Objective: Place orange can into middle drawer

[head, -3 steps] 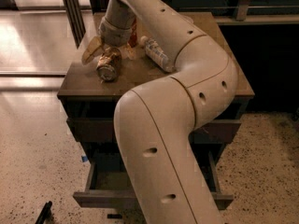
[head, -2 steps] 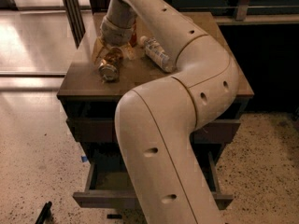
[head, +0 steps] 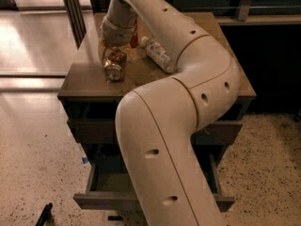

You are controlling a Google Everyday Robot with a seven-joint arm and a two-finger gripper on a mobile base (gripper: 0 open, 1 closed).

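Orange can (head: 114,66) lies on its side at the bench's (head: 80,79) left, so the 1 arm (head: 188,126) arches over to reach it. The middle drawer (head: 99,201) stands open below, ready to receive. The end effector (head: 114,55) sits over the can; I cannot tell its grip.

Gripper (head: 114,55): low over the cabinet top's (head: 84,76) left side, covering much of the orange can (head: 114,69).
Middle drawer (head: 106,199): my arm (head: 188,79) hides its centre and most of its floor.
Red can (head: 135,36): I see only a sliver behind the arm.
Arm base: cut off at the bottom edge.
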